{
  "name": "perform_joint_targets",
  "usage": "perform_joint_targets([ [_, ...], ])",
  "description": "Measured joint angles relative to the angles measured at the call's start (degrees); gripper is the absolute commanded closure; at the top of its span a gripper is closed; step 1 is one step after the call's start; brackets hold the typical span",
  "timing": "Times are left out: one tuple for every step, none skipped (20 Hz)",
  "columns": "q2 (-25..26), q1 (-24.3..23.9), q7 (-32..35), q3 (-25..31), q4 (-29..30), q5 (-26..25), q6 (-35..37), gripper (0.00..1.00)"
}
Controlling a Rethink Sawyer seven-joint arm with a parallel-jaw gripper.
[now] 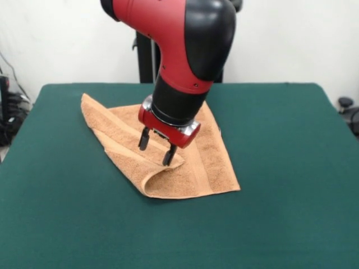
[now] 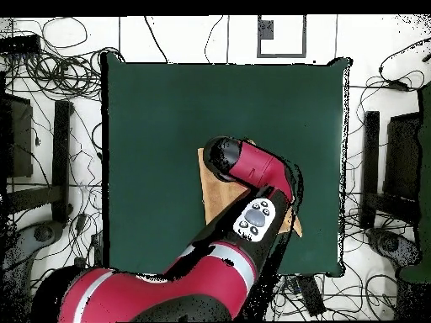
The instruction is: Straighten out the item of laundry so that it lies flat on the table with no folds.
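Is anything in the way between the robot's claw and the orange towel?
No, nothing visible. The open gripper hangs right over the folded-over flap of the towel, with no other object on the green table between them.

One camera faces the table (image 1: 291, 224) obliquely from across it; another looks straight down, sharing it.
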Motion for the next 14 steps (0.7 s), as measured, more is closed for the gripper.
perform_joint_targets([
  [0.0,0.0,0.0,0.0,0.0,0.0,0.0,0.00],
  [0.0,0.0,0.0,0.0,0.0,0.0,0.0,0.00],
  [0.1,0.0,0.0,0.0,0.0,0.0,0.0,0.00],
  [0.2,0.0,0.0,-0.1,-0.1,0.0,0.0,0.00],
  [0.3,0.0,0.0,-0.1,-0.2,0.1,0.0,0.00],
  [0.5,0.0,0.0,-0.3,-0.3,0.2,0.0,0.00],
  [0.7,0.0,0.0,-0.3,-0.5,0.3,0.0,0.00],
  [1.0,0.0,0.0,-0.5,-0.8,0.4,0.0,0.00],
  [1.3,0.0,0.0,-0.6,-1.0,0.5,0.0,0.00],
  [1.7,0.0,0.0,-0.8,-1.3,0.6,0.0,0.00],
  [2.6,0.0,0.0,-1.1,-1.9,0.9,0.0,0.00],
  [3.0,0.0,0.0,-1.3,-2.2,1.0,0.0,0.00],
  [3.1,0.0,0.1,-1.4,-2.3,1.0,0.0,0.00],
  [3.7,0.0,0.2,-1.6,-2.8,1.2,0.0,0.00],
])
